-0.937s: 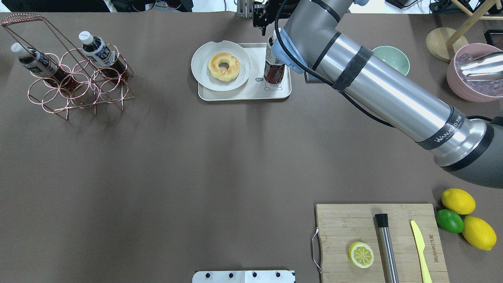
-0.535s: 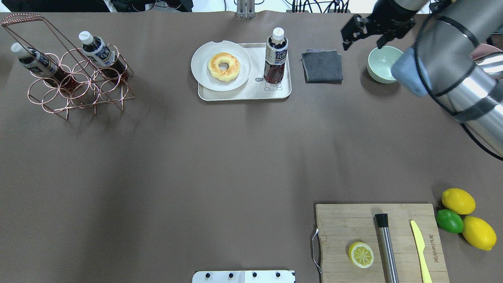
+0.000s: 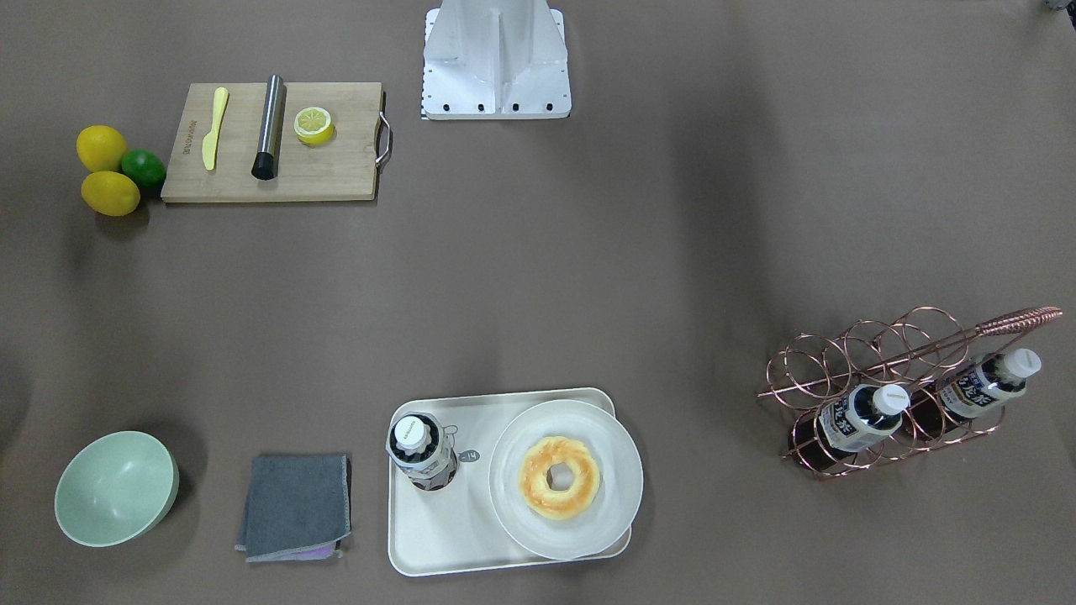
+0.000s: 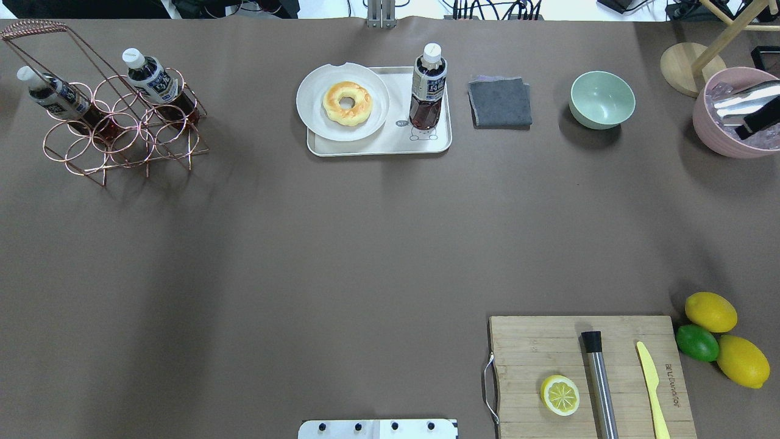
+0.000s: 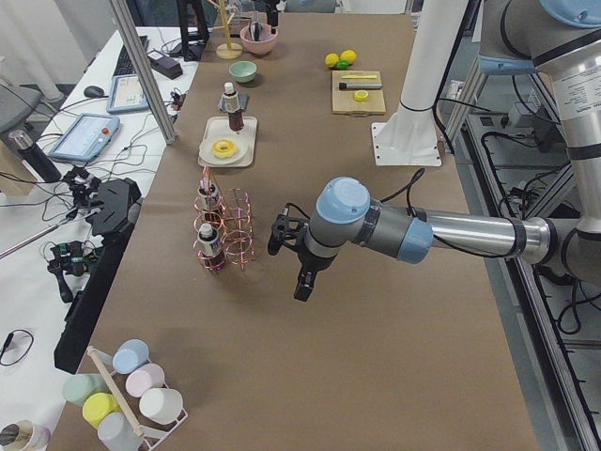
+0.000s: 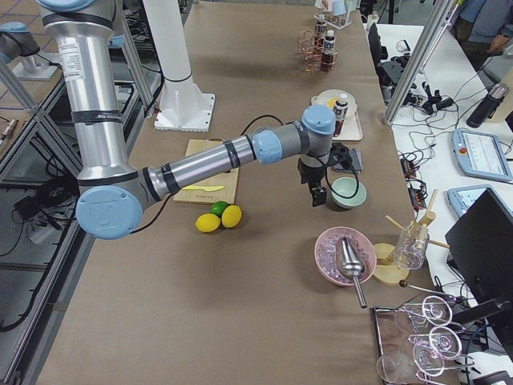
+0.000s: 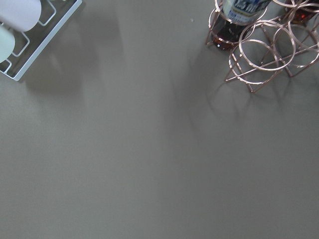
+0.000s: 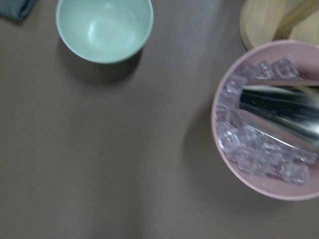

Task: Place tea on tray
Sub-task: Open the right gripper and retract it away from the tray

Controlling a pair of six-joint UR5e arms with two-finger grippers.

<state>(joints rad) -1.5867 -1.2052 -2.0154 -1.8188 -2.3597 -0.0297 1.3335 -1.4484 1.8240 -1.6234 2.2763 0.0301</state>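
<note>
The tea bottle (image 4: 426, 85) stands upright on the right end of the cream tray (image 4: 378, 147), free of any gripper; it also shows in the front view (image 3: 420, 449) on the tray (image 3: 445, 529). Two like bottles (image 4: 152, 76) (image 4: 52, 97) lie in the copper wire rack (image 4: 122, 143). My right gripper (image 6: 317, 189) shows in the right side view, above the table near the green bowl; it is open. My left gripper (image 5: 293, 263) shows only in the left side view, beside the rack (image 5: 225, 230); it is open.
A white plate with a doughnut (image 4: 343, 102) overlaps the tray's left part. A grey cloth (image 4: 499, 102), a green bowl (image 4: 602, 99) and a pink ice bowl with a metal scoop (image 4: 734, 113) lie to the right. A cutting board (image 4: 621, 341) and lemons (image 4: 710, 311) sit at front right.
My right arm has drawn back from the bottle, swung to the right and almost left the overhead view. The bottle has stayed upright on the tray.
</note>
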